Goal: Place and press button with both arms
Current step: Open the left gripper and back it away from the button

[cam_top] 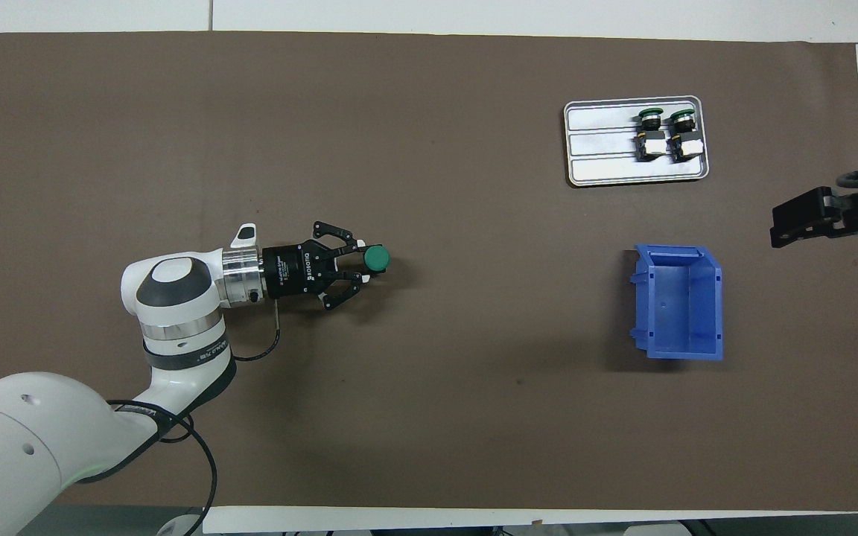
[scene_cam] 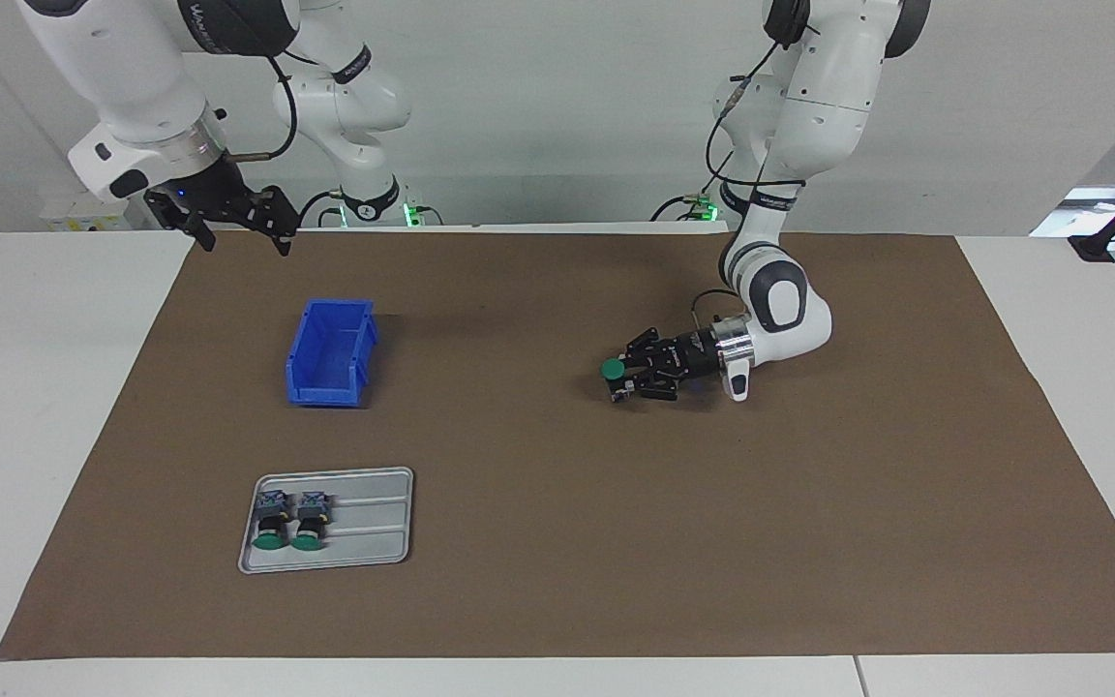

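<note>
1. At the upper left of the facing view I see my right gripper [scene_cam: 233, 227] hanging over the brown mat's [scene_cam: 557, 542] edge, its jaws spread wide with nothing between them. This arm waits; I judge its part, the press, is not yet done.

2. Just below it, left of centre in that view, sits the blue bin [scene_cam: 330, 353], which looks empty from overhead.

3. At the lower left lies the grey tray [scene_cam: 374, 523] with two spare buttons [scene_cam: 289, 518] side by side at one end, both lying down with green caps toward the bottom of the frame. They look untouched.

4. Right of centre I see my left gripper [scene_cam: 627, 376], lying nearly level and low over the mat, pointing toward the frame's left. It is clenched on the button [scene_cam: 613, 369]: the green cap sticks out past the fingertips and the body sits between them.

5. I cannot tell whether the button touches the mat or hangs just above it.

6. My reading: the pick-up is done and the button is mid-table, well apart from bin and tray. Setting it down and pressing the cap remain.
</note>
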Robot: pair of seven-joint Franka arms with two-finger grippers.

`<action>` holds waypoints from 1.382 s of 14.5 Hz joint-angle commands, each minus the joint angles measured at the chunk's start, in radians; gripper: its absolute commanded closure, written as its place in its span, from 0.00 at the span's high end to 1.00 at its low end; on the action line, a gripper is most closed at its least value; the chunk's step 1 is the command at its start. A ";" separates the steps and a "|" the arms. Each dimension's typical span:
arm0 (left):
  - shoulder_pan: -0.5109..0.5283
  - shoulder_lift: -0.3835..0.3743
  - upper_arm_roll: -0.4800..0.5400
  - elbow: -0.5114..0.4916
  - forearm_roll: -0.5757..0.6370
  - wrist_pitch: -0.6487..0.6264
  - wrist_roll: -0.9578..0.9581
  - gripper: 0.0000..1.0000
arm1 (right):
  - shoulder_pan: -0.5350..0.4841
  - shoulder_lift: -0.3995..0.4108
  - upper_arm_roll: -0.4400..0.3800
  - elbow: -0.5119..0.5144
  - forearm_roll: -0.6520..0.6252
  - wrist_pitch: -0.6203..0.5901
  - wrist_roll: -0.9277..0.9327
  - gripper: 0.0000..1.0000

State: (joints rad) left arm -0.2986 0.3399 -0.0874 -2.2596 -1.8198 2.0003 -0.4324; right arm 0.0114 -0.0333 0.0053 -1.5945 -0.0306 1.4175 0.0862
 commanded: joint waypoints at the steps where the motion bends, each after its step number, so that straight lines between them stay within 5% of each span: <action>1: -0.020 -0.002 0.006 -0.017 -0.041 -0.014 0.029 0.18 | 0.001 -0.013 -0.002 -0.015 0.003 0.003 -0.022 1.00; 11: -0.034 -0.002 0.008 -0.035 -0.041 0.008 0.067 0.23 | -0.002 -0.013 -0.002 -0.015 0.003 0.003 -0.022 1.00; 16: -0.034 -0.009 0.008 -0.035 -0.041 0.023 0.067 0.49 | -0.002 -0.013 -0.002 -0.015 0.003 0.001 -0.022 1.00; 20: -0.042 -0.025 0.008 -0.038 -0.041 0.074 0.052 0.60 | -0.002 -0.013 -0.002 -0.015 0.003 0.003 -0.022 1.00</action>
State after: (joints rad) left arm -0.3204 0.3450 -0.0871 -2.2745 -1.8339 2.0386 -0.3845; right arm 0.0113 -0.0333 0.0052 -1.5946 -0.0306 1.4175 0.0862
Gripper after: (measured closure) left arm 0.449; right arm 0.000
